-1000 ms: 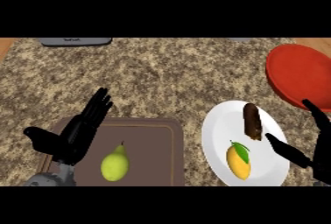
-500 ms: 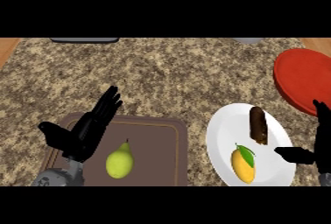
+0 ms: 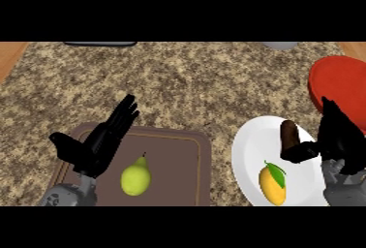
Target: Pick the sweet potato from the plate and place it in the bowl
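1. Right hand [image 3: 336, 140]: over the right edge of the plate [image 3: 247, 160], fingers fairly straight and pointing up the view, thumb reaching left to the lower end of the sweet potato [image 3: 291, 137]. It holds nothing yet. I cannot tell if the thumb is touching or only just beside it.
2. Change over the last second: I have brought this hand inward from the plate's far right, and the thumb, which was farther right, now sits at the sweet potato. I read this as the approach closing, grasp not started.
3. Sweet potato: still lying on the plate, upper right part, long axis roughly up-down, apart from the mango below it.
4. Bowl [image 3: 342, 82]: red, at the right edge of the table [image 3: 200, 87], just beyond the plate. The carry should be short.
5. Left hand [image 3: 100, 140]: open, fingers up, resting over the left edge of the cutting board [image 3: 178, 169]. It has drifted slightly with the view; not in play.
6. Pear [image 3: 136, 176]: on the board, untouched.
7. Next need, my judgement: fingers must wrap the sweet potato from the right. Risk is nudging it toward the mango.
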